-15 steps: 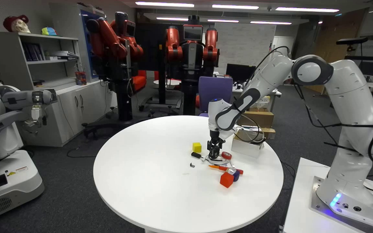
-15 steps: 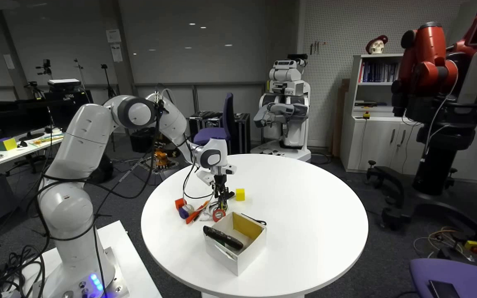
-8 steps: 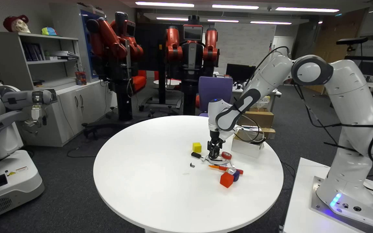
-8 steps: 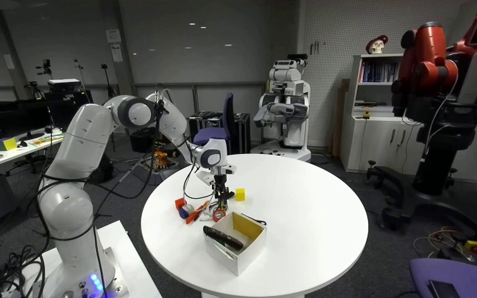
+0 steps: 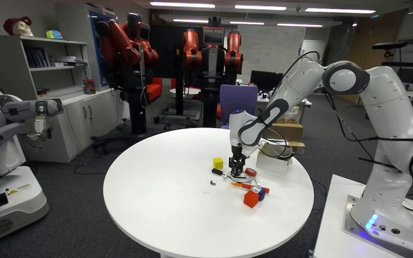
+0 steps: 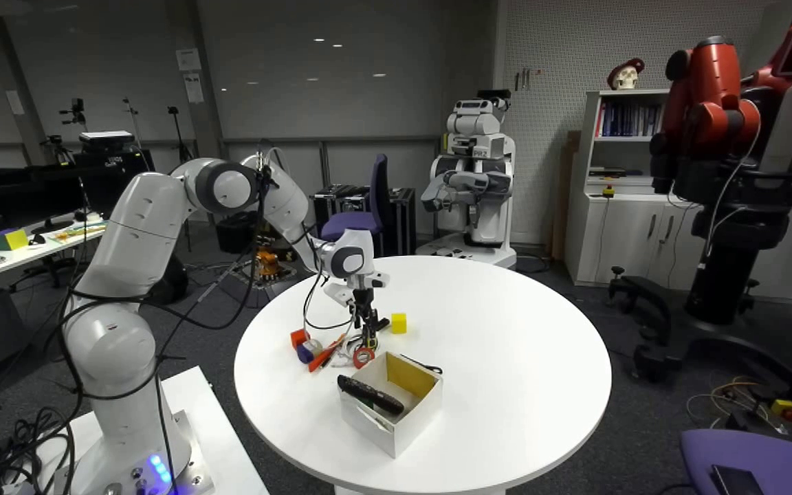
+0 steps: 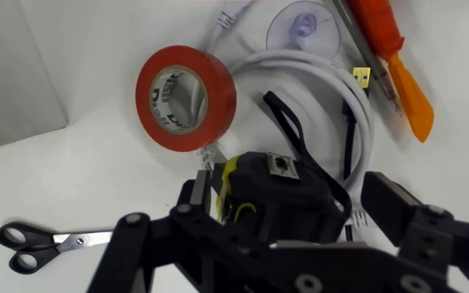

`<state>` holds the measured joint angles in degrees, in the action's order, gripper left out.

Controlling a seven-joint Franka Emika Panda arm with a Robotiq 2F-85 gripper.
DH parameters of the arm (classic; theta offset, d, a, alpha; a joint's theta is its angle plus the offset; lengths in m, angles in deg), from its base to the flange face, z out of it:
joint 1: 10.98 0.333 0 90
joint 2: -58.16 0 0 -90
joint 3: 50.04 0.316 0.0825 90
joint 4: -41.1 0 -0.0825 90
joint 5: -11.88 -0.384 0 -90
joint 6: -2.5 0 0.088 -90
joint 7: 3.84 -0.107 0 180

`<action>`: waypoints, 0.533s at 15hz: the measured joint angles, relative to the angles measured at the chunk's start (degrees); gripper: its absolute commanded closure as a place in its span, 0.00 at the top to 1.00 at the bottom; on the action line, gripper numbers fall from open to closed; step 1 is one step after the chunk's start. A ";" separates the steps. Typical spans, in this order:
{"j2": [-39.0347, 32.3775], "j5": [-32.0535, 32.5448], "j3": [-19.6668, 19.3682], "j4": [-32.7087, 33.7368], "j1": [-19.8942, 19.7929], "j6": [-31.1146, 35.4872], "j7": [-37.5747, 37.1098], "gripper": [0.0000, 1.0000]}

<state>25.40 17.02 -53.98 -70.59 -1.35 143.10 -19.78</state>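
In the wrist view my gripper point(image 7: 289, 193) stands open around a black tape measure point(image 7: 287, 191) with yellow edging and a wrist strap. A narrow gap separates the tape measure from the right finger point(image 7: 391, 203). On the left the finger point(image 7: 201, 189) is much closer, and whether it touches I cannot tell. A coiled white cable point(image 7: 364, 134) lies beneath and beyond the tape measure, along with a black cable with a gold USB plug point(image 7: 361, 76). Red tape point(image 7: 145, 97) sits just past the left finger. Both exterior views show the gripper point(image 5: 237, 171) low over this cluster.
A white box point(image 6: 399, 436) holding a long dark object point(image 6: 370, 394) stands beside the cluster. Scissors point(image 7: 69, 241) lie near it. Around are a yellow cube point(image 5: 218, 163), a red cube point(image 5: 251, 200), a purple roll point(image 5: 261, 194), an orange-bladed tool point(image 7: 413, 101) and a suction cup point(image 7: 303, 28).
The wrist and gripper have shifted very slightly, a little leftward in both exterior views. The jaws stay open, and nothing on the table has visibly moved.
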 measured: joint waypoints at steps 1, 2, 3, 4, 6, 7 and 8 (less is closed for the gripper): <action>-0.01 0.09 0.00 0.02 0.09 0.00 -0.07 1.00; -0.03 0.25 0.00 0.04 0.12 0.00 -0.10 1.00; -0.07 0.50 -0.01 0.05 0.12 0.00 -0.11 1.00; -0.15 0.80 -0.08 0.07 0.12 0.00 -0.12 1.00; -0.47 1.19 -0.26 0.22 0.12 0.03 -0.12 1.00; -0.68 1.32 -0.31 0.36 0.12 0.06 -0.12 1.00; -0.91 1.41 -0.33 0.52 0.12 0.12 -0.12 1.00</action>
<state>24.49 18.43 -54.31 -70.07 -1.23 143.22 -19.90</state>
